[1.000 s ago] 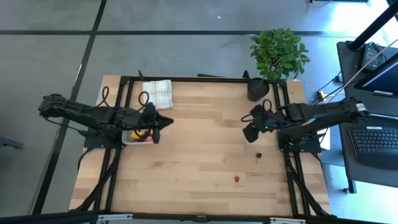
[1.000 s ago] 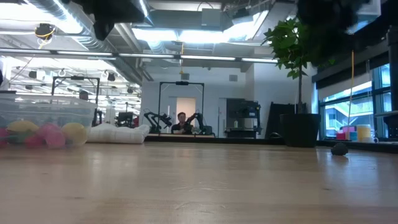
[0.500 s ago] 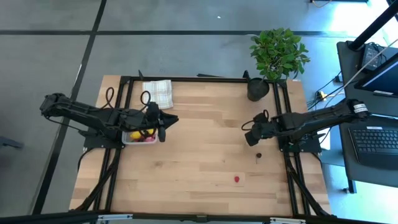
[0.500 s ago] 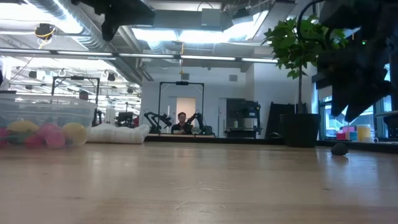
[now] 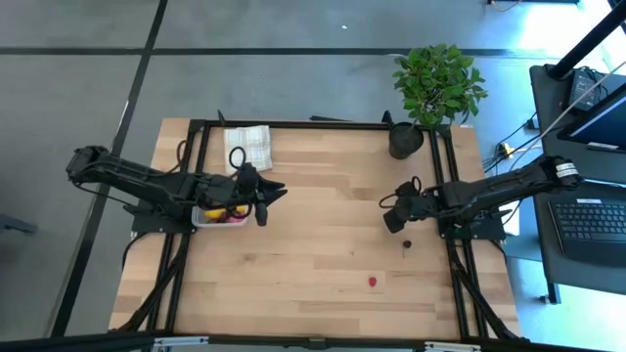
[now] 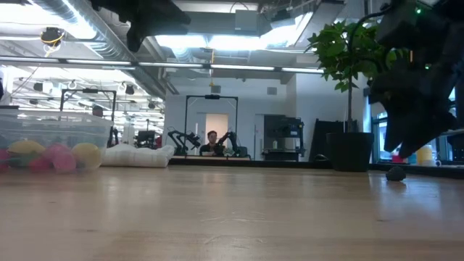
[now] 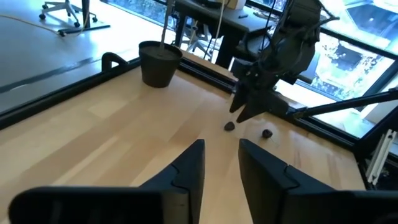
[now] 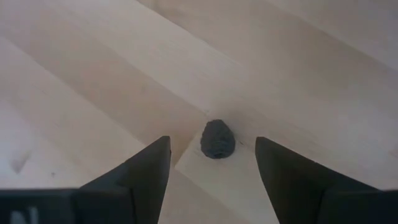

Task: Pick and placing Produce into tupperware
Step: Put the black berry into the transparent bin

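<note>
Clear tupperware [image 5: 217, 215] holds yellow and pink produce [image 5: 223, 212], with the left gripper [image 5: 266, 196] just beside it, fingers slightly parted and empty. Well apart from the tupperware, the right gripper [image 8: 212, 163] hangs spread wide over a dark cherry-like piece [image 8: 217, 138] (not gripped).

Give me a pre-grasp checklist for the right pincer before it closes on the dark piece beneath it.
1. Right pincer open: ok, jaws spread wide.
2. Dark cherry-like piece centred between the fingers: ok in the right wrist view.
3. Fingers low enough to grip: cannot tell; the low view shows the pincer above the table.
4. Red piece clear of the grasp: ok, it lies apart.
5. Tupperware ready to receive: ok, open, fruit already inside.
6. Left pincer out of the drop path: not ok, it hovers beside the tupperware.
</note>
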